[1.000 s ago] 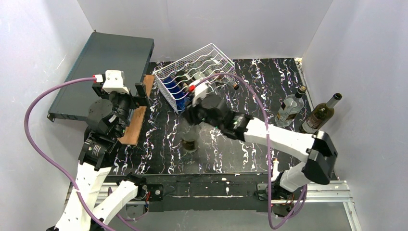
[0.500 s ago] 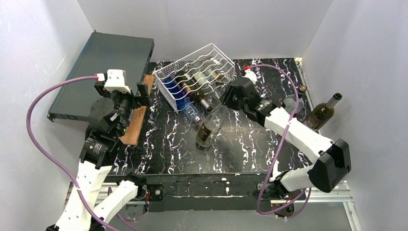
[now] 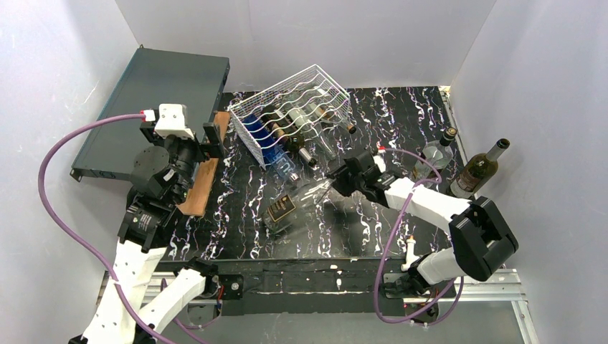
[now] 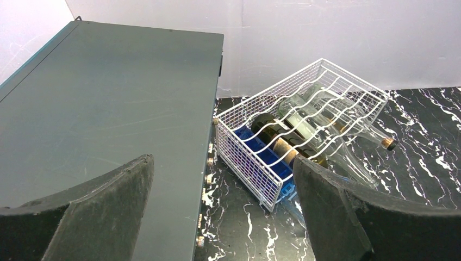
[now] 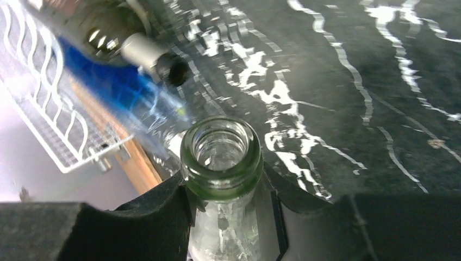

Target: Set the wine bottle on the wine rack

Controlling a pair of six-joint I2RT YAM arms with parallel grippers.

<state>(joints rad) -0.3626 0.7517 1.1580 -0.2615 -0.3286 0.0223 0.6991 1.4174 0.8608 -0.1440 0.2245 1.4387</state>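
One bottle is in play. The right gripper is clamped on the neck of the clear wine bottle, with its fingers pinched just under the greenish lip, so the mouth pokes out past the fingertips. The body trails away from the fingers, leaning low over the black marbled table with the label up. I can't tell if the base is resting on the table or just off it.

The left gripper holds nothing and its fingers are spread wide. The wine rack is straight ahead of them and the dark grey box is off to their left.

I'd call this the carry step: grabbed, not racked yet. The rack already has several bottles lying in it, necks sticking out of the open side toward the right fingers. The held bottle's base points away from that side. So the next move, as I read it, means laying the bottle down on the table, then opening the right gripper to let go of the neck.

Room-wise, the table on the body side of the fingers looks open. The tight spots:
- The protruding necks and the blue bottle just beyond the fingertips.
- A clear upright bottle and a dark upright bottle behind the right arm, near the wall.

With a neck-only grip, a long bottle could swing.
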